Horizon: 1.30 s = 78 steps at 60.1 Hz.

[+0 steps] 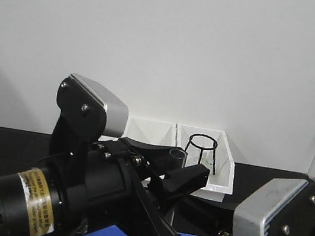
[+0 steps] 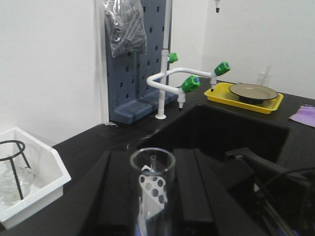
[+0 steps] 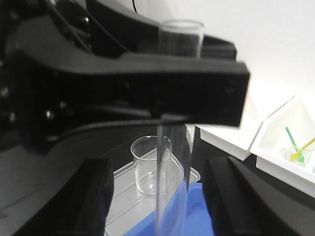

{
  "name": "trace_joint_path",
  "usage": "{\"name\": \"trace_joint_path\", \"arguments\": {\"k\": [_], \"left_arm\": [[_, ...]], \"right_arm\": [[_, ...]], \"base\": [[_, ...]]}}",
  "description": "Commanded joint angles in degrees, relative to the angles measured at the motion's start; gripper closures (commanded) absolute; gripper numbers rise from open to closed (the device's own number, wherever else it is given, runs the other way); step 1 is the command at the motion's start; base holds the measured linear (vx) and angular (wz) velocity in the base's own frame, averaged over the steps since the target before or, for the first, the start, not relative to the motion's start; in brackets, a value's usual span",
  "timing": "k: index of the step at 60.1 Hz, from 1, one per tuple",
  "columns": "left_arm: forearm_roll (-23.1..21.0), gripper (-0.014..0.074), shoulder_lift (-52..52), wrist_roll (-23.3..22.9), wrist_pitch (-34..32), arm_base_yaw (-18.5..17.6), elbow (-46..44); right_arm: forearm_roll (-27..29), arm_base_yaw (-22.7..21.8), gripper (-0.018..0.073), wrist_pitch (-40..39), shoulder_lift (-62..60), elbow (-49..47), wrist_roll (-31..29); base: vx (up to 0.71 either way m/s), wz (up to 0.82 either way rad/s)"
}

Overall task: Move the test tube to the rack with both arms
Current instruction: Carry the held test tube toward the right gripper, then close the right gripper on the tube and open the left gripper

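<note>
Between the black fingers of the left gripper (image 2: 152, 158) I see the test tube (image 3: 181, 33) held upright, the jaws closed against its glass on both sides and its open rim just above them. On the right wrist view that same gripper crosses the frame as a dark bar, and the tube's lower length hangs down below it. My right gripper (image 3: 162, 201) sits there with its jaws apart, one finger on each side of the tube and neither touching it. Behind the hanging glass a beaker (image 3: 150, 164) stands upright on a pale tray (image 3: 125, 196), with a blue surface (image 3: 184, 219) just in front. From the left wrist, a white piece pierced with round holes, which I take for the rack (image 2: 147, 183), shows beneath the tube between the fingers; I cannot tell how far below it lies. Off to the left a white bin (image 2: 49, 167) holds a black wire stand (image 2: 12, 157). Beyond the fingers are a black sink (image 2: 221, 132), a white tap (image 2: 165, 81) with green knobs, and a yellow tray (image 2: 219, 96) carrying a round dish (image 2: 253, 91). On the front view the left arm (image 1: 31, 194), with its yellow label, fills the foreground, and the right arm (image 1: 268, 216) shows its silver cap low at the right.
</note>
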Motion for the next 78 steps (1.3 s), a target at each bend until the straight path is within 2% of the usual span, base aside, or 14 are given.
{"name": "trace_joint_path", "arguments": {"k": [1, 8, 16, 24, 34, 45, 53, 64, 71, 78], "left_arm": [[-0.7, 0.0603, -1.3, -0.5, -4.9, -1.2, -2.0], [-0.7, 0.0603, -1.0, -0.5, -4.7, -2.2, -2.0], [-0.7, 0.0603, -0.9, -0.5, -4.5, -2.2, -2.0], [-0.7, 0.0603, -0.9, -0.5, -4.5, -2.1, -2.0], [-0.7, 0.0602, -0.9, -0.5, -4.5, -2.1, -2.0], [-0.7, 0.0575, -0.9, -0.5, -4.5, -2.1, -2.0], [-0.7, 0.0490, -0.9, -0.5, -4.5, -2.1, -2.0], [-0.7, 0.0264, -0.9, -0.6, -4.5, -2.1, -2.0], [-0.7, 0.0129, -1.0, -2.2, -4.5, -2.1, -2.0], [-0.6, 0.0054, -2.4, -1.6, -5.6, -2.1, -2.0]], "right_arm": [[-0.3, 0.1, 0.0104, -5.0, -0.7, -2.0, 0.0], [-0.3, 0.1, 0.0130, -5.0, -0.7, -2.0, 0.0], [-0.3, 0.1, 0.0200, -5.0, -0.7, -2.0, 0.0], [-0.3, 0.1, 0.0335, -5.0, -0.7, -2.0, 0.0], [-0.3, 0.1, 0.0568, -5.0, -0.7, -2.0, 0.0], [-0.2, 0.1, 0.0571, -5.0, -0.7, -2.0, 0.1], [-0.2, 0.1, 0.0570, -5.0, -0.7, -2.0, 0.1], [-0.2, 0.1, 0.0570, -5.0, -0.7, -2.0, 0.1], [-0.2, 0.1, 0.0570, -4.6, -0.7, -2.0, 0.1], [-0.2, 0.1, 0.0570, -4.3, -0.7, -2.0, 0.1]], "base": [[0.00, 0.00], [0.00, 0.00], [0.00, 0.00], [0.00, 0.00], [0.00, 0.00], [0.00, 0.00], [0.00, 0.00], [0.00, 0.00], [0.00, 0.00], [0.00, 0.00]]}}
